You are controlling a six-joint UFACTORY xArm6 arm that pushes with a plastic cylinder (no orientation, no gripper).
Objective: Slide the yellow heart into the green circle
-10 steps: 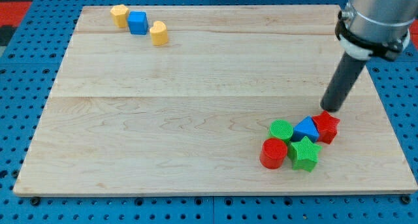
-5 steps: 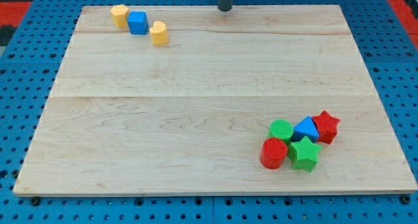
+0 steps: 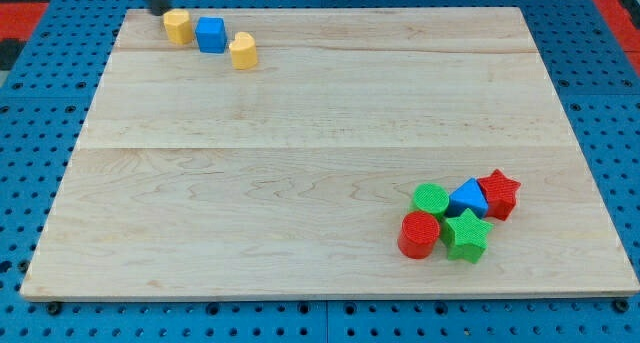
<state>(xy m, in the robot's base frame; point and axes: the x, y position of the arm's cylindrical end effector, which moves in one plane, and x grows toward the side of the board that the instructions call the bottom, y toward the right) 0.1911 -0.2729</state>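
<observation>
The yellow heart (image 3: 242, 51) lies near the board's top left, to the right of a blue cube (image 3: 210, 34). The green circle (image 3: 430, 200) sits in a cluster at the lower right. My tip (image 3: 157, 10) is at the view's top left edge, just up and left of a yellow hexagon (image 3: 178, 26). The tip stands apart from the yellow heart, with the hexagon and the blue cube between them. Only the rod's lower end shows.
Around the green circle lie a red cylinder (image 3: 419, 234), a green star (image 3: 465, 234), a blue triangle-like block (image 3: 467, 197) and a red star (image 3: 499, 193). The wooden board (image 3: 300, 173) rests on a blue pegboard.
The rod moved from beside the red star at the lower right, across the top edge, to the top left by the yellow hexagon. No block but the yellow hexagon has moved, and that only slightly.
</observation>
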